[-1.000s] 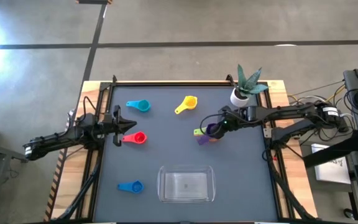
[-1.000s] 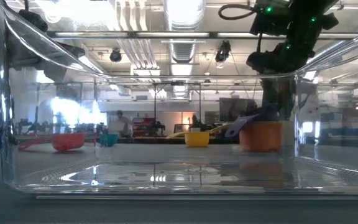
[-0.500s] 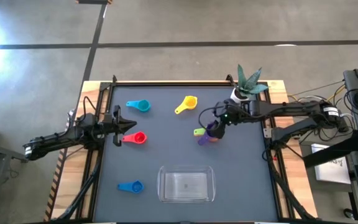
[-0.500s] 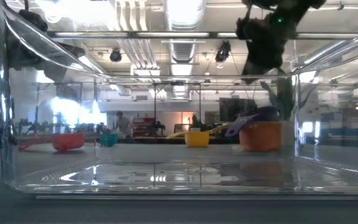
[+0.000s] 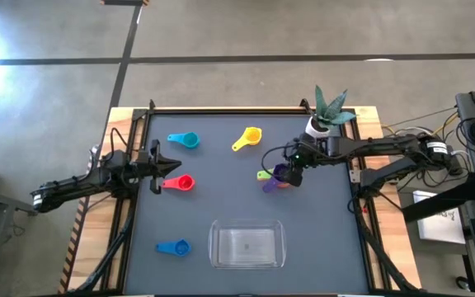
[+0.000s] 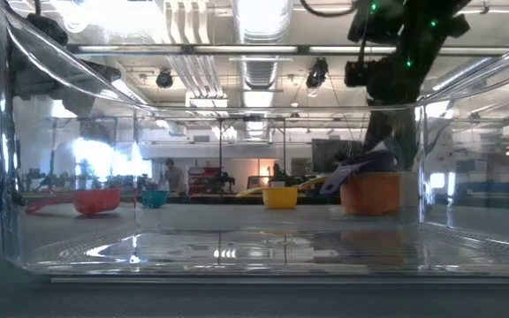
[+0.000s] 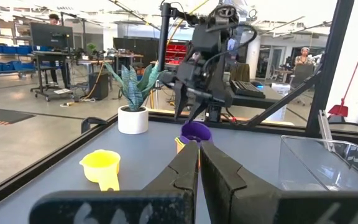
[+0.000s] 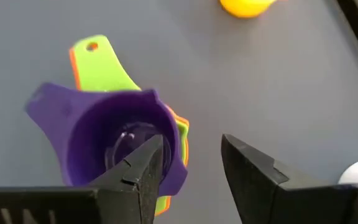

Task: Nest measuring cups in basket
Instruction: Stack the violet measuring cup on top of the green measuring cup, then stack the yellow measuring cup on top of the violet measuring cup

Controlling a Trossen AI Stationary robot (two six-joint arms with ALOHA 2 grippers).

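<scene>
Hovering with fingers apart, right gripper (image 8: 191, 168) straddles purple cup's (image 8: 104, 134) rim; overhead hides this.

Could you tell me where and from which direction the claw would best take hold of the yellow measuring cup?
Probably by its short flat handle: the yellow measuring cup lies apart from the other cups, bowl opening upward, handle lying flat toward the left arm's side. Coming straight down, fingers either side of the handle, looks cleanest.

basket (image 5: 246, 245): clear glossy plastic | purple cup (image 8: 114, 140): smooth plastic | desk (image 5: 221, 194): matt dark top, wood edge
</scene>
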